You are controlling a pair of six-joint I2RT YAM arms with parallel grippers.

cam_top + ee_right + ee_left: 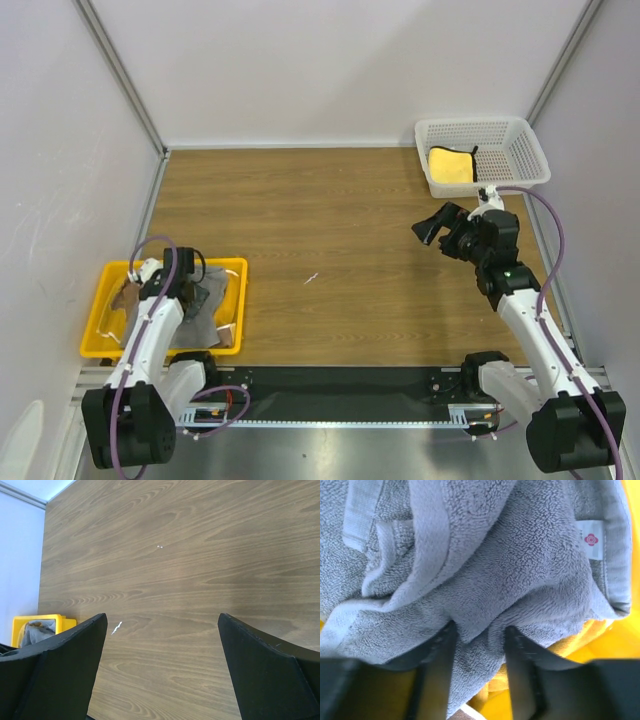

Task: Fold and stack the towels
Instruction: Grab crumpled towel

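The grey towel (520, 565) lies crumpled in the yellow tray (100, 347) at the near left. My left gripper (480, 630) is down in the tray (190, 276), its fingers closed on a fold of the grey towel. A yellow-orange cloth (565, 644) shows under the grey one. In the top view a brown patch of the bear towel (127, 297) shows at the tray's left. The plain yellow towel (452, 165) lies folded in the white mesh basket (520, 150). My right gripper (437, 225) hangs open and empty above the table (162, 617).
The white mesh basket stands at the far right corner. The yellow tray also shows in the right wrist view (25, 625). A small white scrap (312, 277) lies mid-table. Grey walls close in the table on the left, back and right.
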